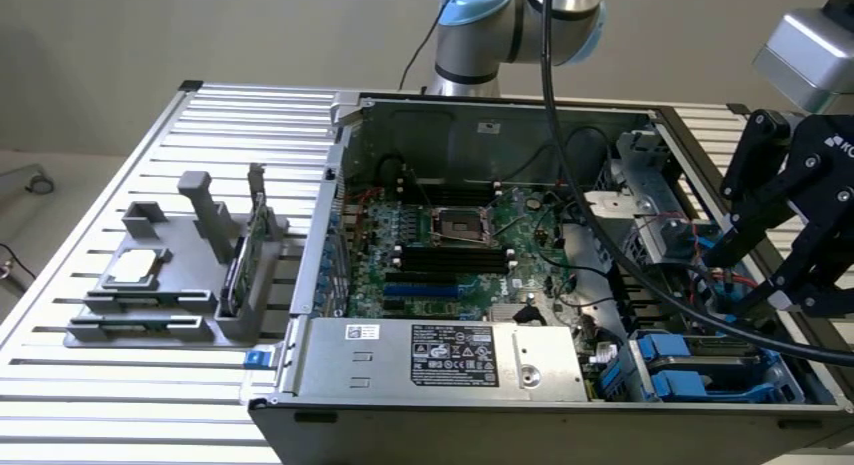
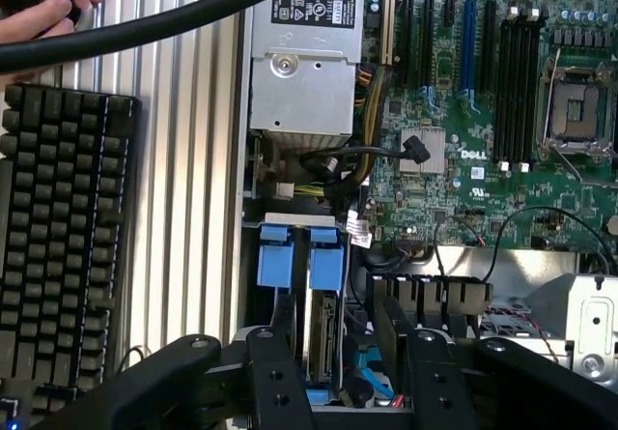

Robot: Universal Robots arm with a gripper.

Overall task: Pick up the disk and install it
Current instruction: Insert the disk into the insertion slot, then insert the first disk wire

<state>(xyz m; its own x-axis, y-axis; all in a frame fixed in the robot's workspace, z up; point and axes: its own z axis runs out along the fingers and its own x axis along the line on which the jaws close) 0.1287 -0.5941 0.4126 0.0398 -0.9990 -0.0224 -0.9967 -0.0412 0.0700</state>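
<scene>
The disk (image 2: pixel 324 326) stands on edge in the drive bay of the open computer case (image 1: pixel 400 405), a silver-grey side under a blue carrier tab (image 2: pixel 324 262). A second blue tab (image 2: pixel 275 256) sits beside it. In the exterior view the blue carriers (image 1: pixel 674 370) lie in the case's corner at the view's lower right. My black gripper (image 1: pixel 758 270) hangs above that bay at the exterior view's right. Its fingers (image 2: pixel 275 377) are partly open, with nothing held. The disk lies below the gap of the gripper (image 2: pixel 348 391).
The motherboard (image 1: pixel 454 250) and the power supply (image 1: pixel 454 355) with its label fill the case. A thick black cable (image 1: pixel 641 275) sweeps over the bay. A grey fixture (image 1: pixel 160 285) holds parts on the slatted table. A keyboard (image 2: pixel 63 246) and a person's hand (image 2: pixel 43 5) lie beside the case.
</scene>
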